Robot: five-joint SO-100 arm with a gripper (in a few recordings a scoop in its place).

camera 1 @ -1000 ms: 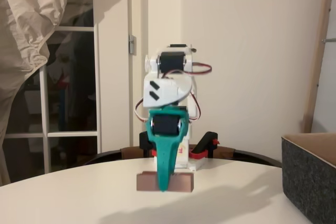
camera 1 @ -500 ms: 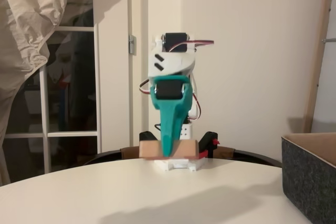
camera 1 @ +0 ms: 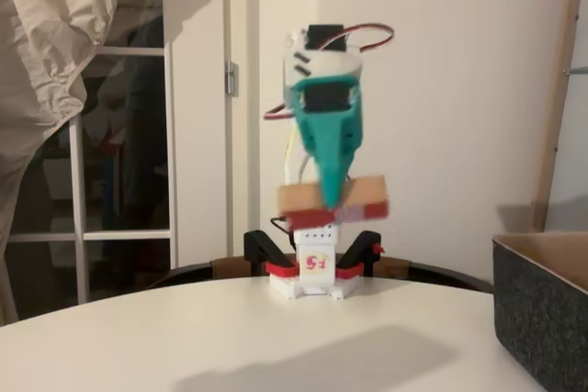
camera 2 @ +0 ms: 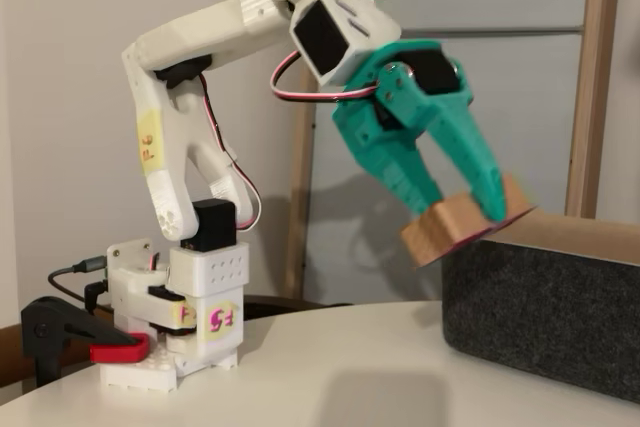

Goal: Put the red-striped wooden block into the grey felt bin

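I'm seeing the teal plastic gripper [camera 2: 462, 209] gripping the red-striped wooden block [camera 2: 462, 225], a flat pale-wood slab with a red underside edge, between its tapered fingers, in the air beside the coarse grey felt bin [camera 2: 545, 312].

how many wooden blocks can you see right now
1. The small flat light-wood block with a red face is clamped in the teal two-finger gripper, lifted above the white table, near the rim of the dark grey felt bin. The bin's inside is hidden, so more could be there.
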